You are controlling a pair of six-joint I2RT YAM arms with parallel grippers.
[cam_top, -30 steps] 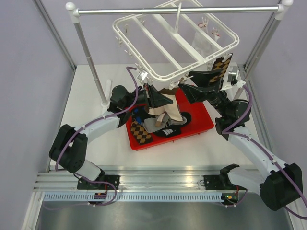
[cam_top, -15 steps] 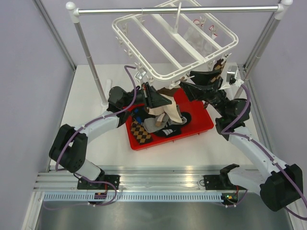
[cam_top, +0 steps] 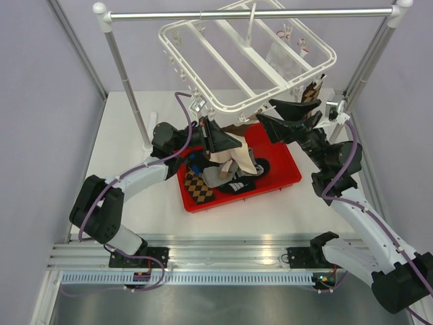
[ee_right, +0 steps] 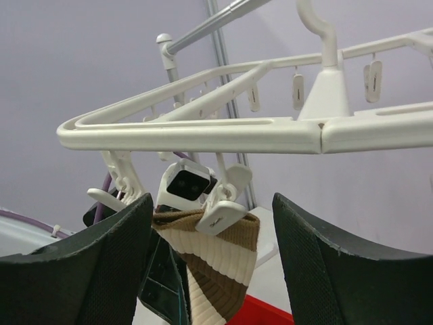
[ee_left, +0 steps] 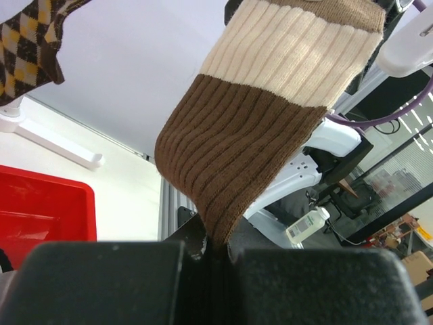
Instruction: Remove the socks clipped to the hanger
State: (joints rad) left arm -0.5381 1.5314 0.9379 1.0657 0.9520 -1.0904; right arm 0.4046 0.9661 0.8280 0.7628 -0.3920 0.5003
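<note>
Overhead, the brown-cream striped sock (ee_left: 250, 135) hung from a clip (ee_right: 220, 215) on the near edge of the hanger (cam_top: 223, 57), lower end pinched tight in the left gripper (ee_left: 215, 264). The right gripper (cam_top: 276, 115) sat just right of it under the frame, jaws wide, holding nothing. An argyle sock (cam_top: 311, 91) hung at the hanger's right corner. More socks (cam_top: 226, 172) lay piled in the red tray (cam_top: 284, 172) below.
</note>
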